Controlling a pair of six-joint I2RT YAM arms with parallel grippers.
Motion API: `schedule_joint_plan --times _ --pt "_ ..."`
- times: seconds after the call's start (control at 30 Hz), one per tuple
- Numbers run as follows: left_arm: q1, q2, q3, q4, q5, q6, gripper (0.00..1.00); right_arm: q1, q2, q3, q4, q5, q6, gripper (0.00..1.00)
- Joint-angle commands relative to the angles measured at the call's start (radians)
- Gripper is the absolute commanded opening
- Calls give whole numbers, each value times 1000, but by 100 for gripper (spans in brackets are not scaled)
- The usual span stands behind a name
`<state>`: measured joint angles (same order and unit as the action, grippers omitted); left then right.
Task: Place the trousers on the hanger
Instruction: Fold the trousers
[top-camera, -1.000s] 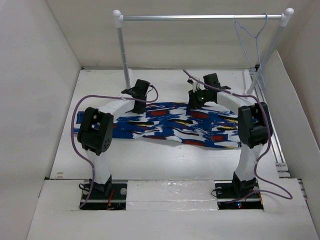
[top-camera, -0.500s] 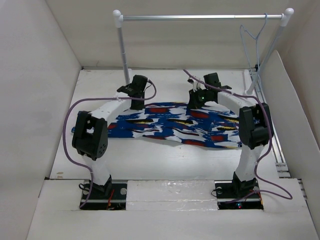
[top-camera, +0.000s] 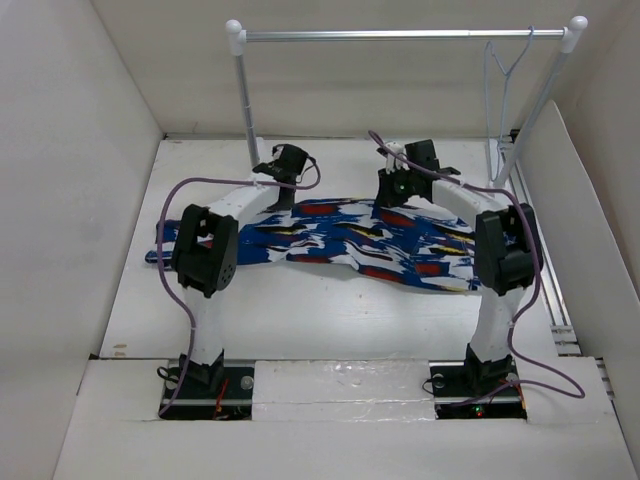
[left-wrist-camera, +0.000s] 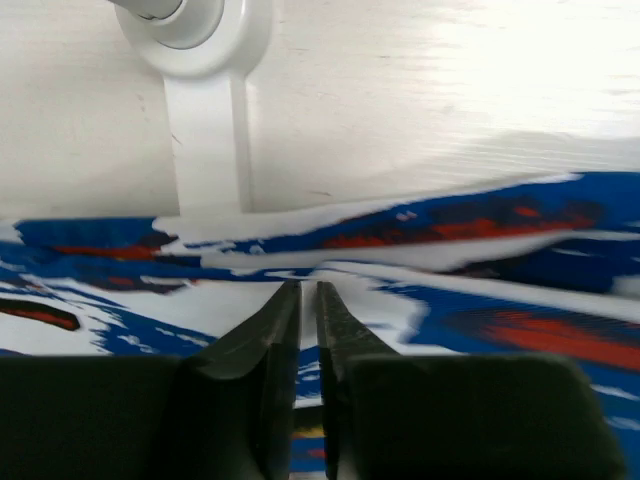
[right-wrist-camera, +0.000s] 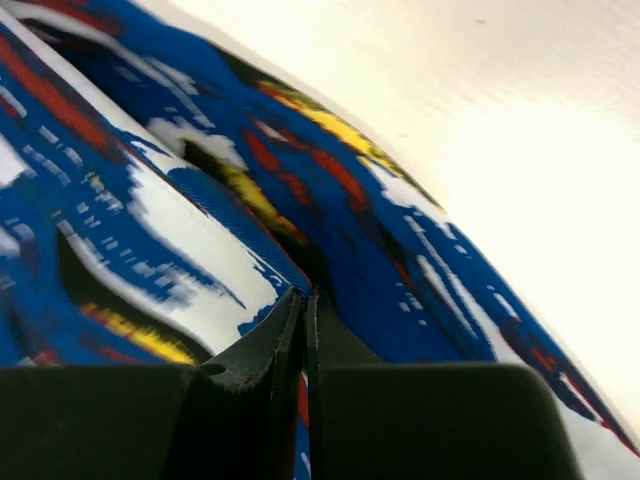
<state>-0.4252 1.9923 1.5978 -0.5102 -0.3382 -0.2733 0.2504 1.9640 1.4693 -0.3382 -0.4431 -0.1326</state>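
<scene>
Spanning the desk sideways, the trousers sit clamped in right fingers, with left fingers opening; the hanger hangs nearer right.

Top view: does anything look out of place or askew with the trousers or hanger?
Nothing damaged. The trousers lie slanted across the table, rumpled along the near edge, with the left end effector opening and right end effector pinched on the far edge. The hanger hangs from the rail's right end, turned nearly edge-on.
</scene>
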Motion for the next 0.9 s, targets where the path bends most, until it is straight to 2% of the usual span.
schedule_joint_plan --times 0.0,0.03,0.07,0.1,0.13,0.2,0.23,0.27,0.43,0.6,0.7,0.73,0.8,0.83,0.87 --pt "20 60 36 -43 -166 -9 9 0 38 62 58 171 19 3" --pt "20 66 31 -42 -167 -10 19 0 45 66 47 205 18 9" --pt "20 74 25 -40 -170 -13 38 9 59 72 41 219 16 14" --pt "31 68 19 -39 -168 -26 47 9 64 85 33 228 17 21" --pt "31 45 -1 -34 -165 -29 61 19 75 94 9 230 13 33" --pt "31 8 -28 -11 -168 -32 72 30 73 106 -11 244 10 46" --pt "31 -15 -51 -11 -177 -38 76 30 66 112 -36 250 4 56" --pt "31 -57 -61 -10 -180 -44 80 41 56 118 -54 271 -1 60" --pt "51 -234 -151 -1 -197 -95 82 62 -100 77 -96 290 -21 72" --pt "71 -441 -326 74 -119 -222 75 72 -269 -56 -116 299 -6 73" --pt "100 -506 -441 130 -38 -294 70 93 -393 -223 -88 322 16 68" --pt "136 -515 -488 147 25 -306 69 104 -427 -271 -65 325 24 60" --pt "184 -524 -527 183 91 -342 68 104 -499 -402 -45 327 36 52" --pt "241 -526 -567 199 160 -349 67 104 -514 -441 -24 317 42 43" --pt "273 -521 -588 241 201 -353 66 104 -520 -475 -13 316 42 40"
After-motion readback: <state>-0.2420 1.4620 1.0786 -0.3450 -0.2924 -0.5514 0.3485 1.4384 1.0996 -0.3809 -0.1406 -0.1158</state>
